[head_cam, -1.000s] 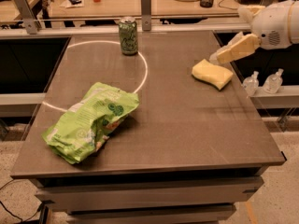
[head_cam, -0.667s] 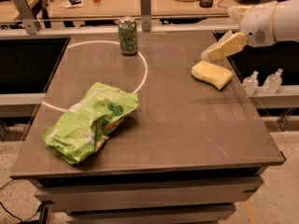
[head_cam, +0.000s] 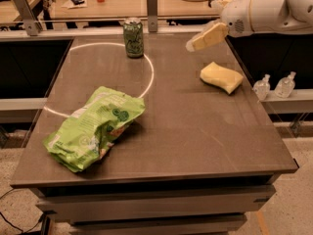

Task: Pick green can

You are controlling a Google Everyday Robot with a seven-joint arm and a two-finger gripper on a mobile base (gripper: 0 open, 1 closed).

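Pincer (head_cam: 197,42) aloft, apart from green can (head_cam: 133,37)

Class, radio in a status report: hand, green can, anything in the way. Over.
Hand hovers over table's far right. Small dark-green metal drink can upright near far edge, left of hand. Path clear; yellow foam sponge, light-green chip bag lie nearer.
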